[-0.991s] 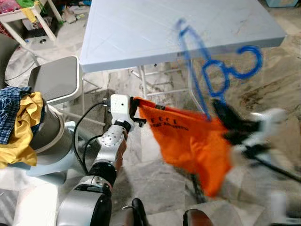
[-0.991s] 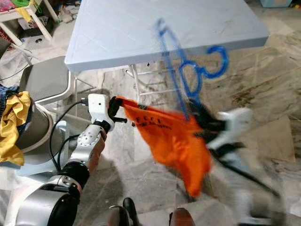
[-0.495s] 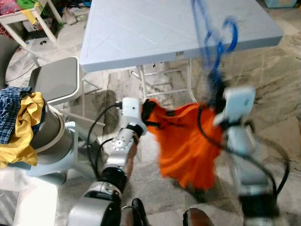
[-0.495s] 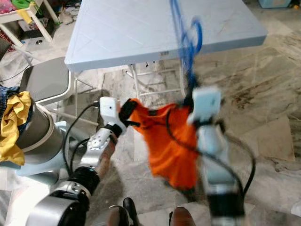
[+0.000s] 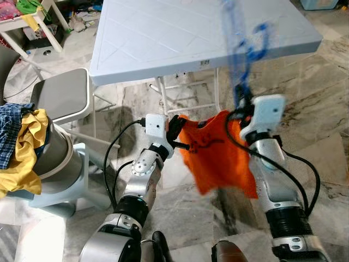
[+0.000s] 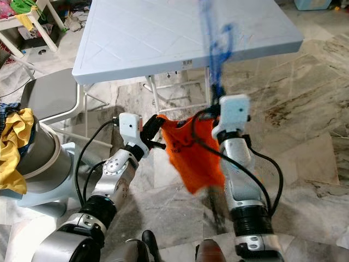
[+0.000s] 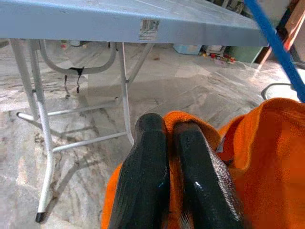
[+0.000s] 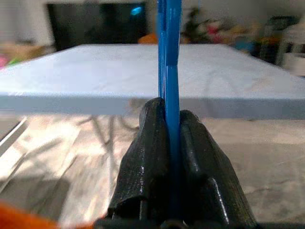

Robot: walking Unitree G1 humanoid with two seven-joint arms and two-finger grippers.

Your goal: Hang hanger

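Right tool [image 8: 172, 143] is clamped on the blue hanger [image 5: 242, 54], which rises from it toward the upper right of the frame, its long axis roughly upright and its blurred hook crossing the near edge of the pale blue tabletop [image 5: 163, 33]. Left tool [image 7: 174, 157], near centre frame, has its fingers pressed together on a fold of the orange garment [image 5: 218, 150], which sags between the two arms. The hanger sits just above and to the right of the cloth, so the right arm is the nearer one. Threading the hanger into the garment probably comes before any hanging.
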